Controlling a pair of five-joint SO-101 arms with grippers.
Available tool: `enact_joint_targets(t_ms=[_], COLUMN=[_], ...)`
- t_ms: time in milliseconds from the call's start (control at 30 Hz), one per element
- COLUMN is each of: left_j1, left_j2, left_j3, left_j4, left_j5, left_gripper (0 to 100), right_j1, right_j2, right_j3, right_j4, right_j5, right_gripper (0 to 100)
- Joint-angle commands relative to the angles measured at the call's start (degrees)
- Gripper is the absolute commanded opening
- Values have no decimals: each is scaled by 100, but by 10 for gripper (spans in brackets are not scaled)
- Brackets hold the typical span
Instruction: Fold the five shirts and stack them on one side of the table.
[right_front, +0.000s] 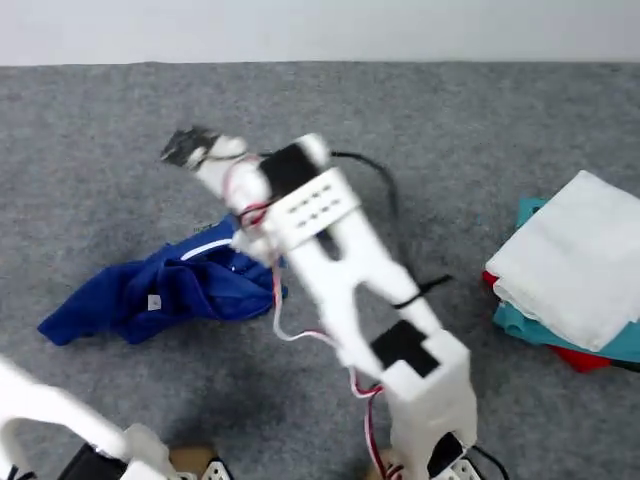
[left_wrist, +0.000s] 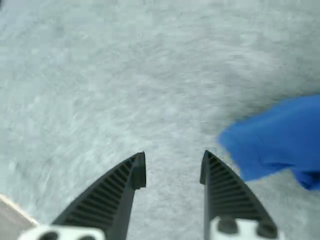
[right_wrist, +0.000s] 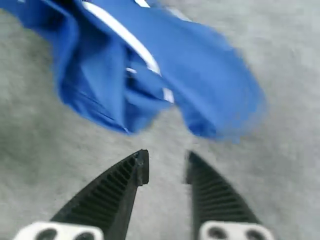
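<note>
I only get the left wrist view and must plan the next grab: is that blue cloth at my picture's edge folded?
Observer: No, the blue shirt lies crumpled on the grey table.
Operator: Any finished pile?
Observer: Yes, by the high view's right edge: a folded white shirt on a teal shirt, red cloth at the bottom.
Operator: And the right gripper?
Observer: Open and empty, just short of the blue shirt.

Light bright, even and diffuse, from overhead. Soft, faint shadow under the blue shirt (right_front: 170, 290) on the bench (right_front: 480, 150). Right arm (right_front: 340, 260) motion-blurred in high view; shirt edges smeared in both wrist views.
</note>
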Motion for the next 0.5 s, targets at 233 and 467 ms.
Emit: enact_joint_targets(t_ms=[233, 467], left_j1=[-88, -97], left_j2=[-141, -176], left_j3=[690, 998], left_j4=[-563, -563], left_j5=[97, 97], left_gripper=[181, 181], right_j1=[-1288, -1411], right_j2=[804, 1499], right_j3=[-35, -35], right_j4=[-1604, -2422], right_j5=[-387, -378], right_gripper=[243, 243])
